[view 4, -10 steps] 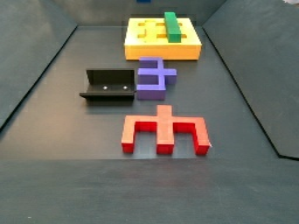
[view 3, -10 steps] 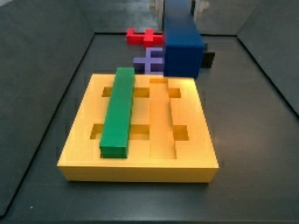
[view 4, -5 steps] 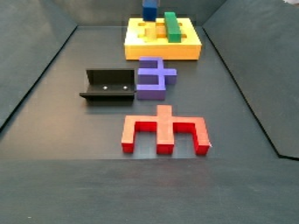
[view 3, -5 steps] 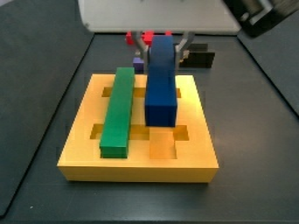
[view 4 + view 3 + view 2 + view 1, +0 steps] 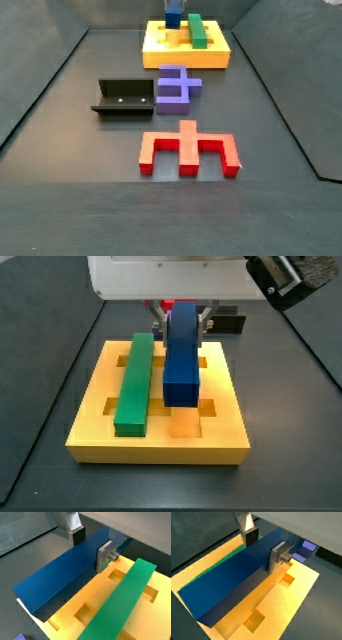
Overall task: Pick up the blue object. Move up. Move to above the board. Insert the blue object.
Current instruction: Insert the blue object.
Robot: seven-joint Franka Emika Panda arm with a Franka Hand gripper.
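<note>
My gripper (image 5: 185, 318) is shut on the blue object (image 5: 182, 361), a long dark blue bar held lengthwise just above the empty long groove of the yellow board (image 5: 158, 446). In both wrist views the silver fingers (image 5: 276, 556) (image 5: 105, 554) clamp the blue object (image 5: 238, 582) (image 5: 63, 577) by its sides near its middle, gripper (image 5: 263, 546) (image 5: 91, 545) over the board (image 5: 284, 607) (image 5: 70, 617). I cannot tell whether the bar touches the board. In a side view the bar (image 5: 173, 12) shows over the board (image 5: 187, 60).
A green bar (image 5: 134, 381) (image 5: 123, 602) lies in the groove beside the blue one. A purple block (image 5: 175, 88), the dark fixture (image 5: 123, 97) and a red comb-shaped piece (image 5: 190, 150) stand on the floor off the board.
The gripper has carried the blue object from higher above the board to over its empty long groove and lowered it closer to the board. The other pieces have not moved.
</note>
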